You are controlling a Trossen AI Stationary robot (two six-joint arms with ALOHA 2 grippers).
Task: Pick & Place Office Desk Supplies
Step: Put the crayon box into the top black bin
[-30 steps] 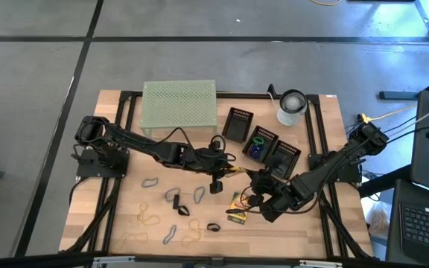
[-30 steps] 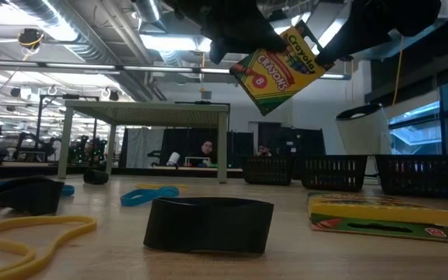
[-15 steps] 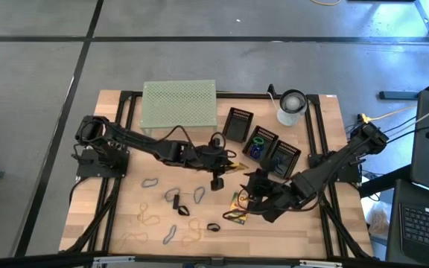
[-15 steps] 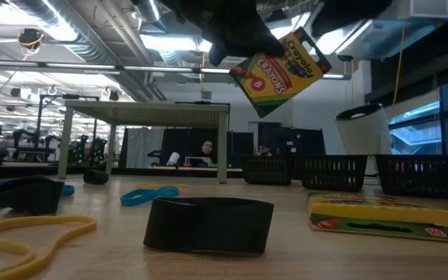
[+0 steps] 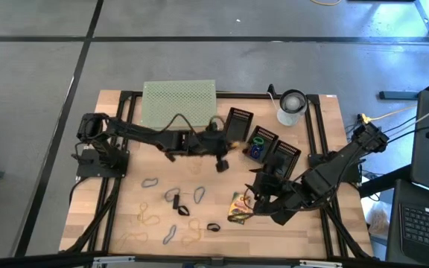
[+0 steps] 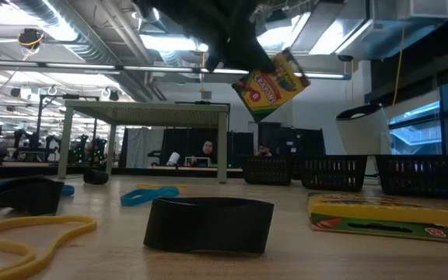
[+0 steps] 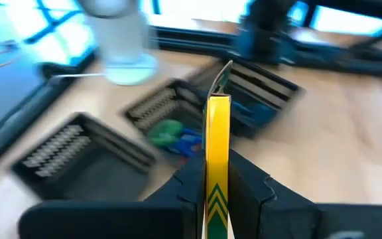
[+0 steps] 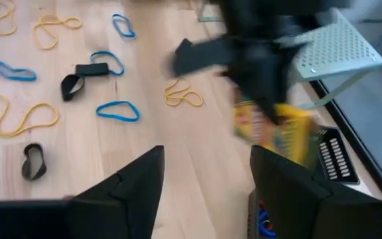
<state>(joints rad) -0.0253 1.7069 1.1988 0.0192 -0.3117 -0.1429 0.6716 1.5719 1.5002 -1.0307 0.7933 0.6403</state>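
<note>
The left end effector is closed on a crayon box, which is held edge-on in the air above the table, near three black baskets. The right end effector is open and holds nothing, high over the wood. A second crayon box lies flat below it. Rubber bands and black bands are scattered on the table.

Backlit low view; both wrist views blurred
</note>
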